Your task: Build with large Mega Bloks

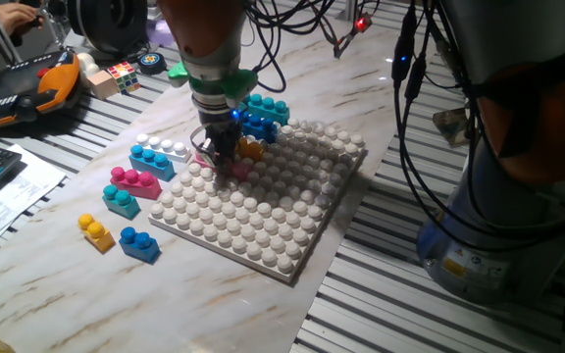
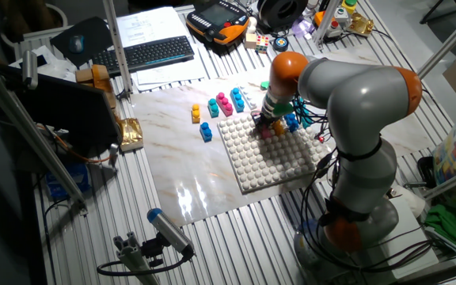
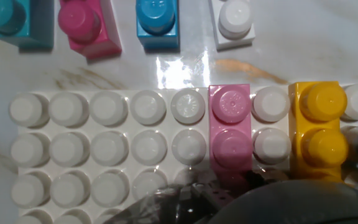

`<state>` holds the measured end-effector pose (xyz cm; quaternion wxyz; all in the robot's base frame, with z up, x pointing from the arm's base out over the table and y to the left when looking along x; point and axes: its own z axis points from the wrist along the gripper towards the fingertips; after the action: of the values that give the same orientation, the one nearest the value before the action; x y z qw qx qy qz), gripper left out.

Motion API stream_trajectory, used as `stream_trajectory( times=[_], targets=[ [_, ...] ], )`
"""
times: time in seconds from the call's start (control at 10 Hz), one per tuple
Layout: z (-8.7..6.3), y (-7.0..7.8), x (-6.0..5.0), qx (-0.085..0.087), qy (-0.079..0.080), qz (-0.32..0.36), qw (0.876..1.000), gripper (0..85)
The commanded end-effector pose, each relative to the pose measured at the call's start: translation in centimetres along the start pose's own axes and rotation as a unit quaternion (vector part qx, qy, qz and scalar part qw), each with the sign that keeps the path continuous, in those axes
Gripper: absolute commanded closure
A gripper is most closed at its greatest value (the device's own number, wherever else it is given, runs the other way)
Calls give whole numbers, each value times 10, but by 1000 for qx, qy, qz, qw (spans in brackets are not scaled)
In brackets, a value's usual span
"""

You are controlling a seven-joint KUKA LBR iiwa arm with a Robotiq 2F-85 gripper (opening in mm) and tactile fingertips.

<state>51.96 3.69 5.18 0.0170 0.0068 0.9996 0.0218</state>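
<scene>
Two bricks, a pink brick (image 3: 230, 134) and a yellow brick (image 3: 319, 130), sit apart on the white baseplate (image 3: 104, 149) at its edge. Low over them hangs the tool (image 1: 222, 157); I cannot tell how wide its fingers stand.

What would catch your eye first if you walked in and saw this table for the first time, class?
First comes the big white studded baseplate in the middle of the marble table, with the gripper lowered onto the middle of its far left edge beside a pink brick and an orange-yellow brick pressed onto the studs. Next, the loose bricks in a scatter left of the plate, such as the magenta brick and a blue brick.
</scene>
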Motion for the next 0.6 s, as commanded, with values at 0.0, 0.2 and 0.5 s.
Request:
stream_trajectory(
  times=[0.0,0.2,0.5],
  targets=[
    [1,0,2,0,1,0,1000,843],
    [3,-1,1,-1,-2,0,1000,843],
    [2,-1,1,1,-12,1,1000,843]
  ],
)
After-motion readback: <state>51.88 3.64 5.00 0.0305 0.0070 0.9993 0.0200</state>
